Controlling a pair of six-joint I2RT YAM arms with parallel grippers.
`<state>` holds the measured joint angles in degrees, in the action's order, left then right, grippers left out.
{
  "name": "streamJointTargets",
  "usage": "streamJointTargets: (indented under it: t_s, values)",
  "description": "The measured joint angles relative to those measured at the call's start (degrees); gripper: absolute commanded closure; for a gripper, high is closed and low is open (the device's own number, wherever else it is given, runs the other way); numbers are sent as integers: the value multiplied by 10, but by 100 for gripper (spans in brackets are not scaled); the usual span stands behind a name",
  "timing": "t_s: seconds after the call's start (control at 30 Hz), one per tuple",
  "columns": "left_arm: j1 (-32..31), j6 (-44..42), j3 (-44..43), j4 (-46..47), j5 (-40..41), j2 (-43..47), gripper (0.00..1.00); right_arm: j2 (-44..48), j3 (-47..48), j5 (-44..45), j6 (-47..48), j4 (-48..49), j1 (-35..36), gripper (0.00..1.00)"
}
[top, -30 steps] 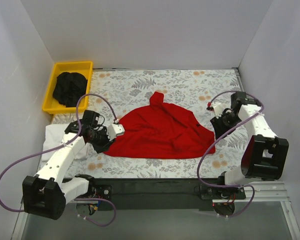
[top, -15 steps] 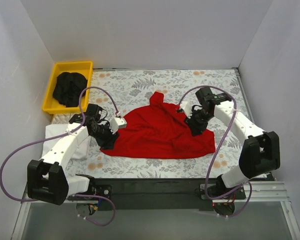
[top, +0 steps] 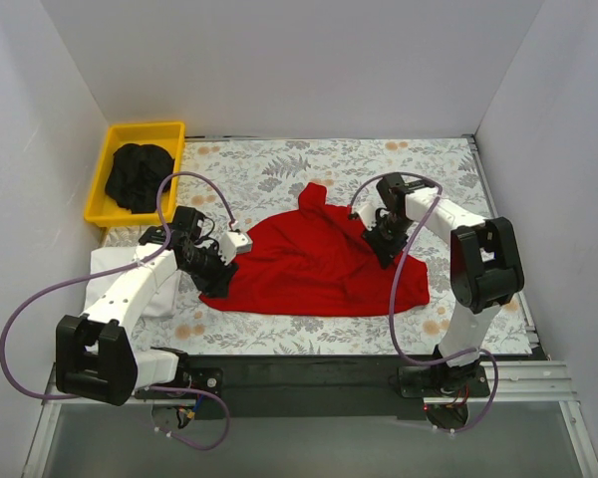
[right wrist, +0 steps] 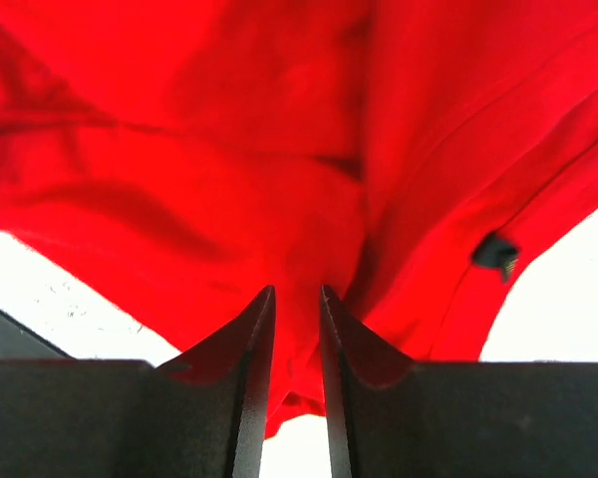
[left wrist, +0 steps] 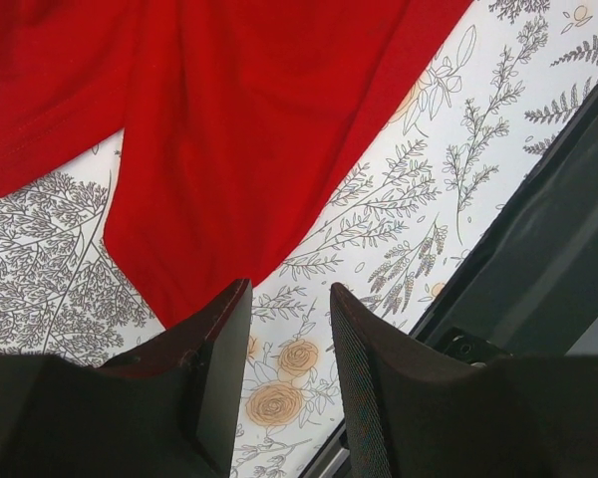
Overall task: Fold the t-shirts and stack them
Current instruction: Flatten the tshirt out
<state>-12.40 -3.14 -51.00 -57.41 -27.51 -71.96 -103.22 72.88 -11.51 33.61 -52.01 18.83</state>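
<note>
Red t-shirt (top: pixel 309 269) lies on the table, not yet pinched in the narrow right gripper (right wrist: pixel 297 292) — lift evenly; left gripper (left wrist: pixel 289 289), parted and empty, should take the hem beside it.

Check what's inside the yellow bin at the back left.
A crumpled black t-shirt fills most of the yellow bin. Anything beneath it is covered, so I cannot tell whether more lies underneath.

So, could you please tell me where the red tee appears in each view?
Top external: red tee at the picture's centre.
Left wrist: upper left and centre.
Right wrist: fills most of the frame.
Shared landmark: floral cover, clear in top and left wrist, washed out in right.
</note>
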Motion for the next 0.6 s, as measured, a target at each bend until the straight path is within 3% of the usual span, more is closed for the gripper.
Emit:
streamJointTargets:
  t_s: [0.33, 0.6]
  values:
    - [0, 1, 19, 9, 6, 10, 64, -40, 48, 5, -22, 10, -12, 60]
    - [0, 2, 19, 12, 9, 10, 63, -61, 50, -2, -24, 10, -12, 61]
